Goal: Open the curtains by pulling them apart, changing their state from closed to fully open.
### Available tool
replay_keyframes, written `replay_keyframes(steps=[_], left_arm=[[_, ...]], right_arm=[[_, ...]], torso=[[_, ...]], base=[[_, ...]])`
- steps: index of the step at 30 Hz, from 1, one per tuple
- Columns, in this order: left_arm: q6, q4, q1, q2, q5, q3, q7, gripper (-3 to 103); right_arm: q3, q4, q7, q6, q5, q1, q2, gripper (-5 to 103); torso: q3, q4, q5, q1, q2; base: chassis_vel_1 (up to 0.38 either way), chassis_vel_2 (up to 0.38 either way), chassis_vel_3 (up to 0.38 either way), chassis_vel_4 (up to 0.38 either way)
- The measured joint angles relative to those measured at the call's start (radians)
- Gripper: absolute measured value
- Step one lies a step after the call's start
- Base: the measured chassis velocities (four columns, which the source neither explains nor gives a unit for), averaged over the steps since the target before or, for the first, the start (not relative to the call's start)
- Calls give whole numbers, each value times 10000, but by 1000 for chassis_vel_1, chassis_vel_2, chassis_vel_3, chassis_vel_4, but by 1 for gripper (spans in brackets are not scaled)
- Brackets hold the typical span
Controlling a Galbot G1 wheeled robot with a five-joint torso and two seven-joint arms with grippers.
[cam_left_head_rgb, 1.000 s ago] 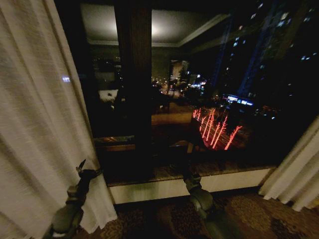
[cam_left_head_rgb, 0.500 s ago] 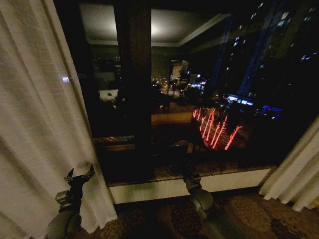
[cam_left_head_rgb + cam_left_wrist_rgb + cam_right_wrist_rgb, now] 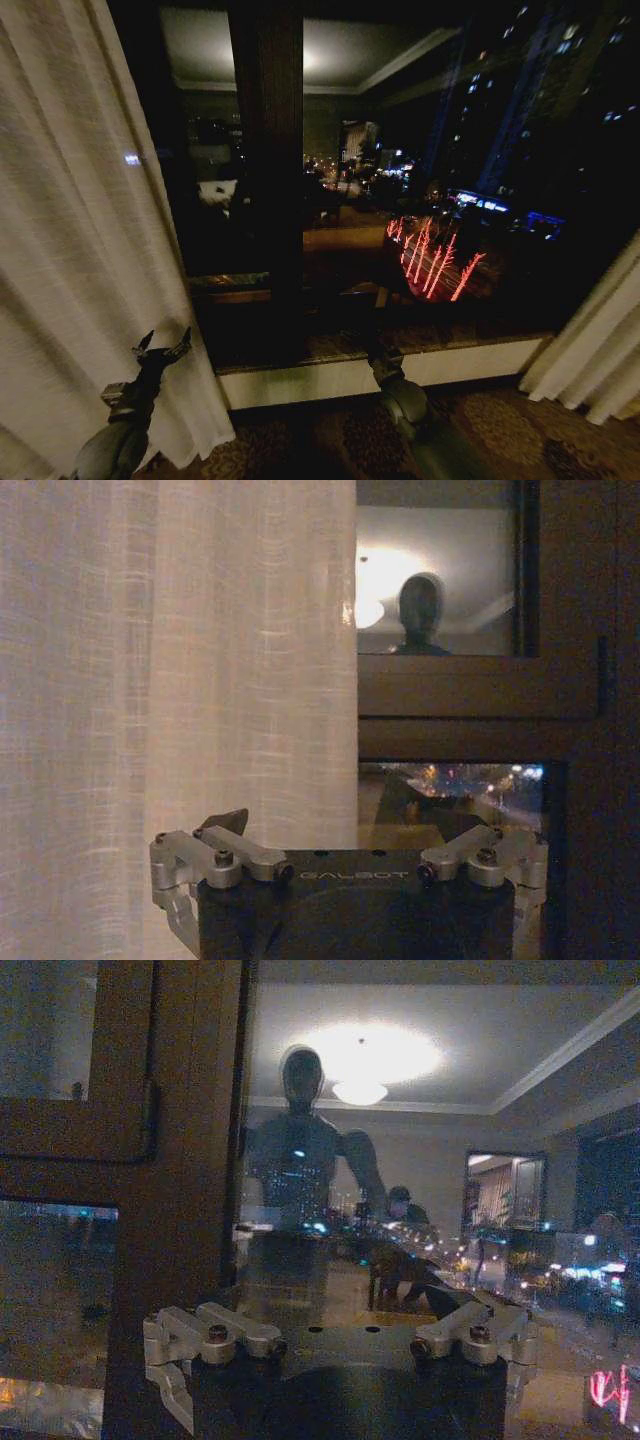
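Note:
The left curtain [image 3: 70, 250], sheer cream-white and pleated, hangs down the left side to the floor. The right curtain [image 3: 600, 350] is bunched at the far right. Dark window glass lies bare between them. My left gripper [image 3: 163, 347] is low, in front of the left curtain's inner edge. It is open with nothing between its fingers. In the left wrist view that gripper [image 3: 350, 832] faces the curtain [image 3: 180, 660] edge and the window frame. My right gripper [image 3: 384, 356] points at the sill near the middle. In the right wrist view it [image 3: 340, 1320] stands open facing the glass.
A thick dark wooden mullion [image 3: 268, 170] divides the window. A pale sill [image 3: 340, 375] runs below the glass, with patterned carpet [image 3: 500, 430] under it. City lights and the room's reflection show in the glass.
My left arm has drawn back slightly to the left, its gripper staying by the curtain's edge. The curtains and the right arm have not moved.

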State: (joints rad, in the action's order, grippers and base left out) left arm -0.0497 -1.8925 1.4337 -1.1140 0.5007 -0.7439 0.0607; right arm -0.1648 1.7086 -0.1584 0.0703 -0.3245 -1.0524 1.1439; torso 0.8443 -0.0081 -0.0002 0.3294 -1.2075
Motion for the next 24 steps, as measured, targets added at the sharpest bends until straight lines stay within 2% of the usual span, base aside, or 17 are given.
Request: replay_keyframes(steps=[14, 24], left_arm=[[184, 415, -461, 120, -11, -53, 232, 100], [534, 1569, -1485, 683, 210, 790, 410, 100]], right_arm=[[0, 0, 0, 0, 0, 0, 0, 100], [0, 0, 0, 0, 0, 0, 0, 100]], torso=[[2, 0, 0, 4, 1], [1, 1, 1, 1, 1]], base=[[-42, 44, 42, -46], [0, 0, 0, 0]])
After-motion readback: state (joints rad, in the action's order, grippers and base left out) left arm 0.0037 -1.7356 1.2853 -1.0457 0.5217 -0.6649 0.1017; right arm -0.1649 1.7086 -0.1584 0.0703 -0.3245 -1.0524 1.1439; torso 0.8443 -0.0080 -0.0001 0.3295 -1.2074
